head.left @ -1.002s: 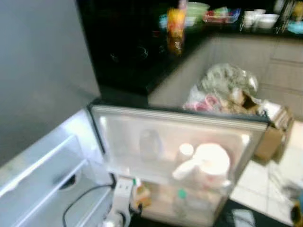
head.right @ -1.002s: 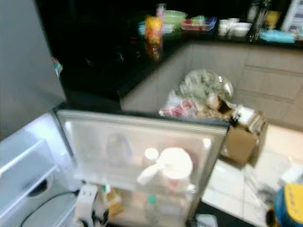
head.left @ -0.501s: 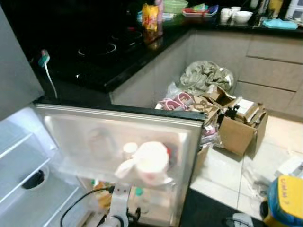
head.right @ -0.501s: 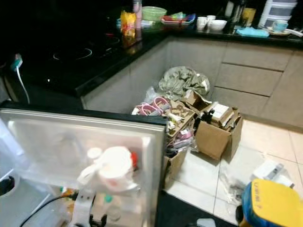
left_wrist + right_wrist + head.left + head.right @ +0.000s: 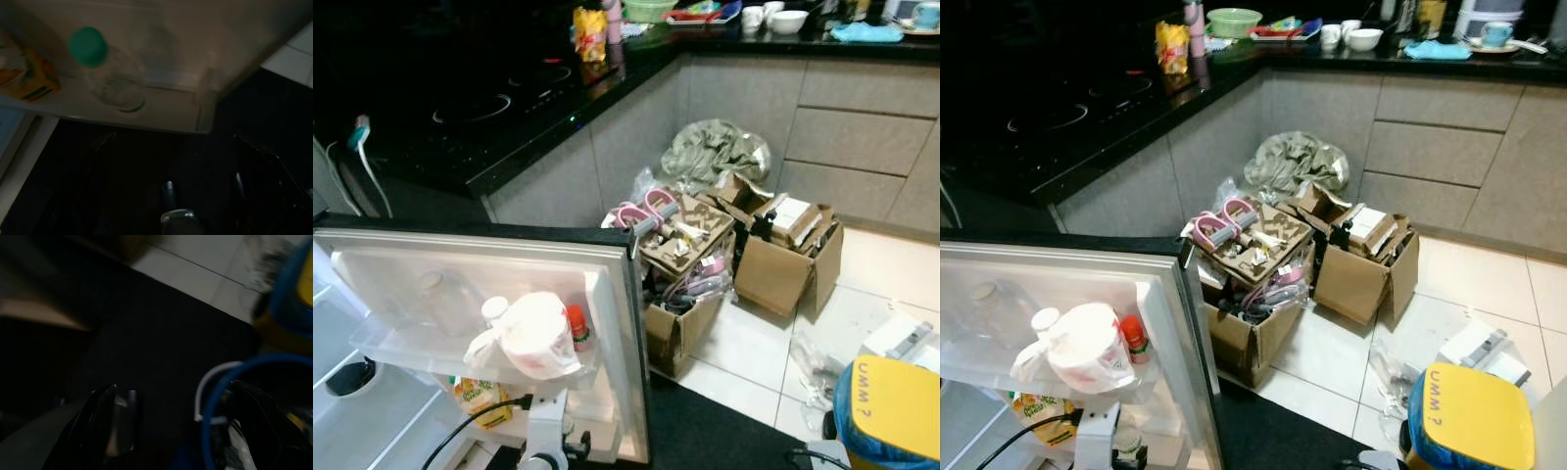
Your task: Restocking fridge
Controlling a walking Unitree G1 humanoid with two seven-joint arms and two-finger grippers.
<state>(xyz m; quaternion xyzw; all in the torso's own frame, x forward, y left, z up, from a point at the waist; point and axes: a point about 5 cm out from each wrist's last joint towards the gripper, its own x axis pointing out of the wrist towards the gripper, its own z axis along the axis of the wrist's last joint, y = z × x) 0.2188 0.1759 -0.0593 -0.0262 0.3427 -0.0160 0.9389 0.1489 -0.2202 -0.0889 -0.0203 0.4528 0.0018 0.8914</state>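
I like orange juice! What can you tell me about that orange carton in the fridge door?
The orange carton looks like a cardboard juice box, orange and yellow with green on its top. It stands a little tilted on the lower shelf of the open fridge door, partly hidden behind the clear upper shelf. A clear bottle with a green cap stands beside it on that shelf.

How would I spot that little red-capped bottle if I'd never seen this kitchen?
Find the open fridge door at lower left, its inner shelves facing you. On its upper shelf, a big white tied plastic bag stands out. The small bottle stands just beside it toward the door's edge, the only red-topped thing there.
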